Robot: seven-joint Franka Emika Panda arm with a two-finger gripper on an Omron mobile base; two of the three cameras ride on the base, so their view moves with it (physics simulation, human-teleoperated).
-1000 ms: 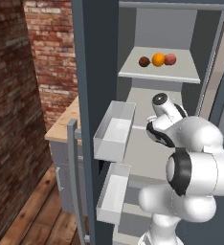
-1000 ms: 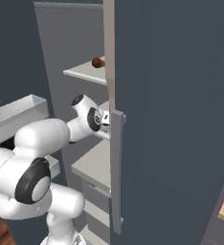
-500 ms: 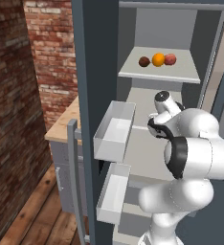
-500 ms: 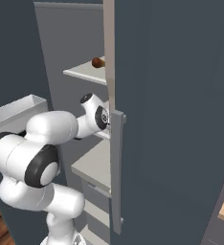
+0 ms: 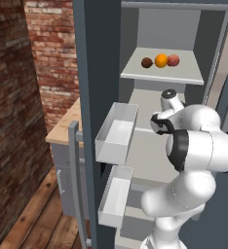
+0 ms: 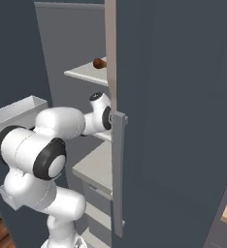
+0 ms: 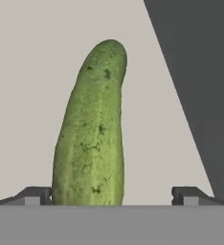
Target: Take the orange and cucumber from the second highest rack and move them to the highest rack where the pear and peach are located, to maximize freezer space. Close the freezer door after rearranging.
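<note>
- Brick wall (image 5: 18, 97) fills the left side of the left base view; a wood floor (image 5: 33, 214) runs along the lower left, and a wood-topped bench (image 5: 65, 129) sits at centre left behind the open freezer door (image 5: 89, 97).
- Freezer interior occupies the upper centre of the left base view. The top shelf (image 5: 181, 73) carries three round items in a row: a dark brown fruit (image 5: 146, 62) on the left, the orange (image 5: 161, 60) in the middle, and a pinkish fruit (image 5: 173, 60) on the right. The three sit just beside one another.
- Two grey door bins (image 5: 117, 132) are mounted on the inner face of the open door, one above the other, at centre of the left base view.
- The white arm (image 5: 199, 146) rises from the lower right of the left base view and reaches into the compartment below the top shelf. In the right base view the arm (image 6: 42, 145) sits at centre left, partly behind a second dark door (image 6: 173, 121) with a grey vertical handle (image 6: 118, 174).
- In the hand view, the cucumber (image 7: 92, 129) lies on a pale shelf surface (image 7: 28, 72), running from the bottom centre toward the upper centre of the frame.
- The gripper (image 7: 111, 195) has its fingertips (image 7: 35, 195) apart at the bottom edge of the hand view. The near end of the cucumber sits between them, close to the left fingertip and clear of the right one. Contact with the left fingertip cannot be determined.
- A dark panel (image 7: 200, 72) fills the upper right of the hand view.
</note>
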